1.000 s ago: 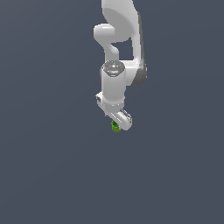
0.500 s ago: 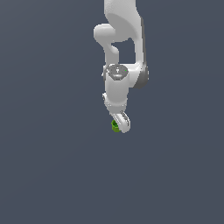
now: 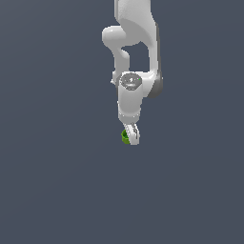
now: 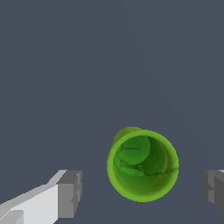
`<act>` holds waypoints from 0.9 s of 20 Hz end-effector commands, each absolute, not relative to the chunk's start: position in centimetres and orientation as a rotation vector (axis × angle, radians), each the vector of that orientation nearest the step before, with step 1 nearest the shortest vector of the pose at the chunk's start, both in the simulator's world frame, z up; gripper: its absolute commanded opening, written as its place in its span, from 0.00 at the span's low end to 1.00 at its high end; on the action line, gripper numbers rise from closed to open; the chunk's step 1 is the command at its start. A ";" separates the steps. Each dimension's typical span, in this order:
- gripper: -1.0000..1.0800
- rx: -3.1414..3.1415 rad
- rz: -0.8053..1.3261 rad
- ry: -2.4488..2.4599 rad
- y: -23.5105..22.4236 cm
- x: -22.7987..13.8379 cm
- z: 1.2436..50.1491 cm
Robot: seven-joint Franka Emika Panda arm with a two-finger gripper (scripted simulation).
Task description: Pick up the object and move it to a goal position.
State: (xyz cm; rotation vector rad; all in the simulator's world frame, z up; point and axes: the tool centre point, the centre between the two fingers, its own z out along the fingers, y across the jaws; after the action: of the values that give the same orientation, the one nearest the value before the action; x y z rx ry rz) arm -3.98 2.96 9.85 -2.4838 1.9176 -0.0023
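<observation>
Now, from the exterior view, my white pincer sits low over the small bright green hollow cup. At the wrist, my grey pads stand apart, flanking that cup untouched; I should centre, then close evenly.

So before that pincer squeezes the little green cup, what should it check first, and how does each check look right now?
1. Pincer open: ok.
2. Green cup between the fingers: ok, one finger on each side.
3. Fingers clear of the cup wall: ok, gaps on both sides.
4. Cup upright: ok, its open mouth faces the wrist camera.
5. Pincer low enough to grip: cannot tell; the exterior view shows it right at the cup.
6. Goal position: cannot tell, none marked.
</observation>
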 end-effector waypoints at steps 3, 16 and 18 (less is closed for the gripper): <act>0.96 -2.430 -0.001 1.989 3.2 -4.3 9.5; 0.96 -2.403 0.000 2.023 3.3 -4.4 8.5; 0.96 -2.403 0.000 2.024 3.3 -4.5 7.7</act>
State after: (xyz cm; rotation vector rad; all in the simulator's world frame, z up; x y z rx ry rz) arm -4.41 3.30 8.24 -2.4024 2.0231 -0.0009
